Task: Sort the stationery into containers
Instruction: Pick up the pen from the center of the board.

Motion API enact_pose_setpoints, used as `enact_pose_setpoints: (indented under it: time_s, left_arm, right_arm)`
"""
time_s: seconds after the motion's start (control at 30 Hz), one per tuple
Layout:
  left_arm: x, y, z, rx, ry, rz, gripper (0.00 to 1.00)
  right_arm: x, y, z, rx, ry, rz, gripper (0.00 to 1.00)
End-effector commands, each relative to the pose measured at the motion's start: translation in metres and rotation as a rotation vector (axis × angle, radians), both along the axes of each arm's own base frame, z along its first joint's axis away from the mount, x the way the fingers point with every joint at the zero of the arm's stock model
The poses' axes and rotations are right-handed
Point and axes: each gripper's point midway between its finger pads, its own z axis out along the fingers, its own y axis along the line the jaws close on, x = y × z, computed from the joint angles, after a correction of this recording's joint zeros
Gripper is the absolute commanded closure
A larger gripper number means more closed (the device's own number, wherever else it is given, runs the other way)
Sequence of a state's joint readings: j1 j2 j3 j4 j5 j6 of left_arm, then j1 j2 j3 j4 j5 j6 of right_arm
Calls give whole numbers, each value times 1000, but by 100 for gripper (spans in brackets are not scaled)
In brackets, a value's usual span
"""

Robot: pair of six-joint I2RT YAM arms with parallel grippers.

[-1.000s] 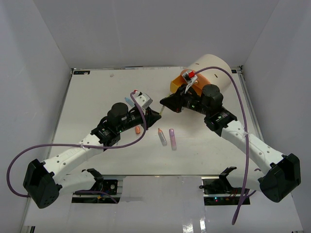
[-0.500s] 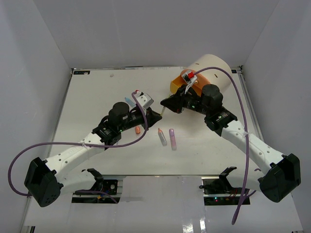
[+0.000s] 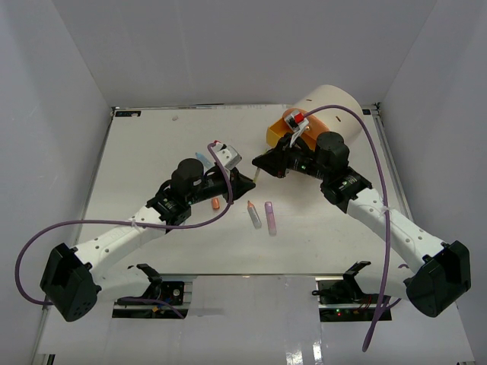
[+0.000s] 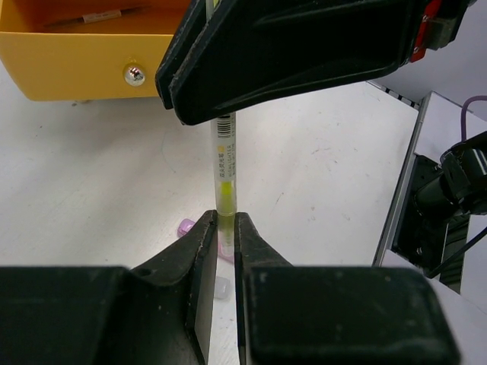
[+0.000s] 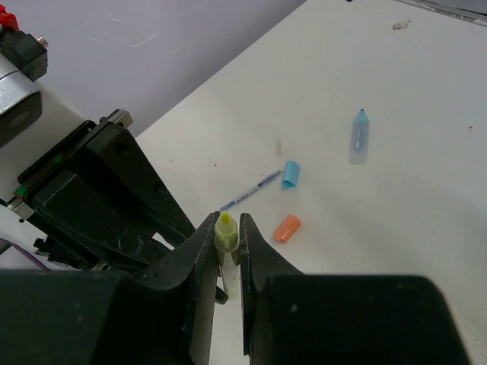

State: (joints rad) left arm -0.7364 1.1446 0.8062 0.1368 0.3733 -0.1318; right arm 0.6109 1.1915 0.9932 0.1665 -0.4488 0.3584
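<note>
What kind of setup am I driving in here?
Probably a lab robot test cell, not a real office: white table boxed in by plain walls, left arm and right arm mounted at its near edge, purple cables trailing loose.

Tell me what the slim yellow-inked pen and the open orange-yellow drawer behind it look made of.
The slim yellow-inked pen: apparently clear glossy plastic; yellow ink shows through the barrel beneath a printed barcode label. The orange-yellow drawer: probably matte moulded plastic, evenly coloured and smooth-walled. Its front screw looks like shiny metal.
</note>
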Motion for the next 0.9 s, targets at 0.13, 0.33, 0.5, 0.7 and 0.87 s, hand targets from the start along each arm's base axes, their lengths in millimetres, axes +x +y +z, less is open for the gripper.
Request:
enact_pose_setpoints:
  time_s: [0.13, 0.33, 0.5, 0.7, 0.87]
  left_arm:
    - [-19, -10, 5, -24, 15, -105, 71]
    - [-17, -10, 2, -16, 21, -94, 63]
    - [-16, -11, -2, -7, 35, -97, 60]
    - [-16, -13, -4, -3, 48, -105, 71]
    - [-18, -14, -1, -20, 42, -113, 87]
  right_arm:
    - [3, 1, 43, 71, -114, -1, 92]
    - [2, 1, 42, 67, -113, -3, 92]
    - [1, 1, 47, 73, -123, 4, 92]
    - [0, 1, 47, 74, -123, 8, 92]
    - [-2, 2, 46, 80, -127, 17, 92]
